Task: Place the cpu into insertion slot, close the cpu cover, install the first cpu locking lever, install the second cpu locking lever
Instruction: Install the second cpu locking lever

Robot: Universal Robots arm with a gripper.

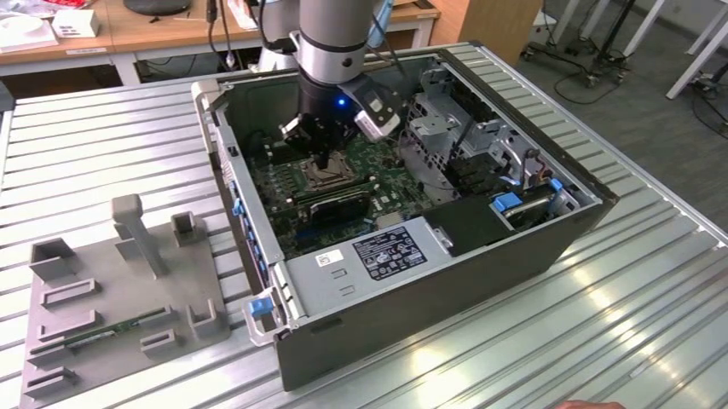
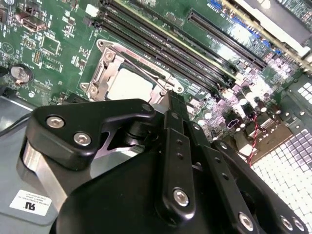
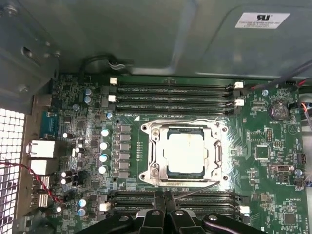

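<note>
Black robot gripper (image 3: pixel 165 210) has its fingers pinched narrow, holding nothing, tips at the socket edge beside a thin springy steel wire lever (image 3: pixel 197 190). Small flat dull-silver cpu (image 3: pixel 185 152) sits in the square metal-rimmed insertion slot (image 3: pixel 147 168) on the green board; the thin silvery windowed cpu cover (image 3: pixel 215 155) lies closed over it. The lever is probably stiff and slick: push near its bent end.

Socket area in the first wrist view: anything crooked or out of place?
Nothing stands out. The cpu sits square in the insertion slot with the cpu cover flat around it; the gripper is beside the socket.
</note>
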